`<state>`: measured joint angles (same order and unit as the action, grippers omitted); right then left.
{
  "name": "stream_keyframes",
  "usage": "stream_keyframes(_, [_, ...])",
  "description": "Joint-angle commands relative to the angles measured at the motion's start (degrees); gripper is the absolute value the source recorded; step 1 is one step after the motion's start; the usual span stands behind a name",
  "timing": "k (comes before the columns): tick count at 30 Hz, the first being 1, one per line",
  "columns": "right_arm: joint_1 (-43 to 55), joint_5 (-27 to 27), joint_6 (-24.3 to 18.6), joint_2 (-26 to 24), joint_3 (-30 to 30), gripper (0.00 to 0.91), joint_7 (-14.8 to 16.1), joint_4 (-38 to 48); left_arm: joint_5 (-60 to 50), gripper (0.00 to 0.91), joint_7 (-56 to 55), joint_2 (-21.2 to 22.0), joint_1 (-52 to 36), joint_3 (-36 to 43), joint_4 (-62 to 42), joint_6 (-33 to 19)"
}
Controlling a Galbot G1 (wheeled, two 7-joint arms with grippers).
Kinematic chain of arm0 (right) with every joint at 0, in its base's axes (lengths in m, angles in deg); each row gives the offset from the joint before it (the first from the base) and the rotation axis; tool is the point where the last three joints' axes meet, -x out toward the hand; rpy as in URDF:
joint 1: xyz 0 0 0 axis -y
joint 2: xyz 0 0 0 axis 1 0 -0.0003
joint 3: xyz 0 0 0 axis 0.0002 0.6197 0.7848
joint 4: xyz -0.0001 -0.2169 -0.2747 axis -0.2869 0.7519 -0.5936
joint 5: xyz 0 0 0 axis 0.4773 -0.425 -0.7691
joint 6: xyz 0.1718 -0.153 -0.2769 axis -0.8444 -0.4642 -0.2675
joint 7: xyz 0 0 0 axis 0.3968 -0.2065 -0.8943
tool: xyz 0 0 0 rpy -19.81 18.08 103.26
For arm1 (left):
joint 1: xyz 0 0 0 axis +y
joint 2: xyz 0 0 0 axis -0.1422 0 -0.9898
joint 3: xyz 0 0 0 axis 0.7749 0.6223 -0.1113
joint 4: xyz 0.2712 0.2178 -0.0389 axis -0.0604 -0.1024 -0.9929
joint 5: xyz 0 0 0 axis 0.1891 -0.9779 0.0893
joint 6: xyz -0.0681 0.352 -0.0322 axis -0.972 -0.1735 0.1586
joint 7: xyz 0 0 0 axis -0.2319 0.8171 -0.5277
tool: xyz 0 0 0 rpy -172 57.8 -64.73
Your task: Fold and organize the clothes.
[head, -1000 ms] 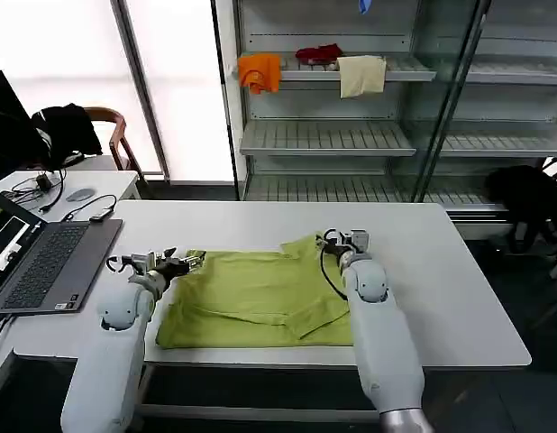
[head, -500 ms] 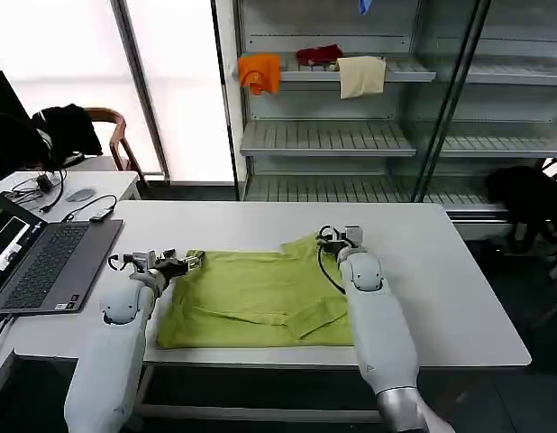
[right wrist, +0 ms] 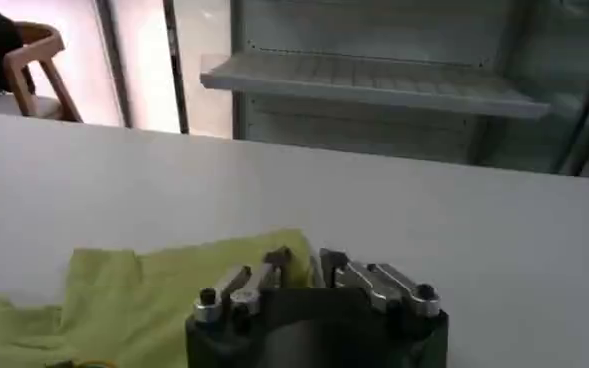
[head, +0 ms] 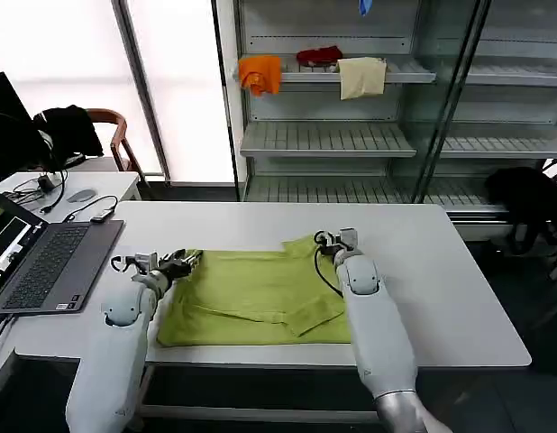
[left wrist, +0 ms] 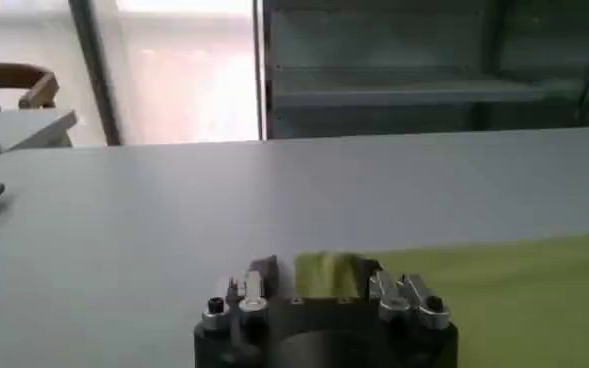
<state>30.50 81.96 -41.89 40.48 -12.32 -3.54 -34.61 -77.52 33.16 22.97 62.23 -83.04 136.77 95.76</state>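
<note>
right gripper (head: pixel 325 240) shifted inward, pinching T-shirt (head: pixel 251 289)

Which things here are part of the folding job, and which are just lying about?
Job:
- lime-green T-shirt on the white table
- left gripper shut on its far left corner
- right gripper at its far right corner

Lying about:
- laptop
- orange cloth, red cloth, cream cloth on the shelf
- black garment on the chair
</note>
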Motion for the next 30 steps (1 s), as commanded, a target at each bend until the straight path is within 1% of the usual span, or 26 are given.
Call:
stream_keyframes(1, [-1.61,0.24,0.24,2.82,0.27,0.000,0.96,-3.86,0.42,0.010,0.54,-0.02,0.67,0.23,2.39,0.21])
stream_keyframes(9, [-2.83,5.33,-0.60,2.82,0.54,0.000,-0.47,-8.56,3.56,0.010,-0.99,0.17,0.94,-0.15,5.81,0.16])
stream_keyframes(16, [-5.98,9.17,0.18,2.15,0.81,0.000,-1.13,-16.30,6.65,0.010,-1.31,-0.47,2.10,-0.70,9.16,0.15])
stream_keyframes(23, [-11.14,9.65,0.29,0.63,1.58,0.000,-1.02,-23.16,7.89,0.010,-0.39,-1.09,4.51,-1.09,12.37,0.16])
stream_keyframes(30, [-16.98,9.83,0.39,-0.71,1.83,0.000,-0.71,-30.88,9.90,0.010,0.64,-2.19,9.91,-2.44,17.19,0.16])
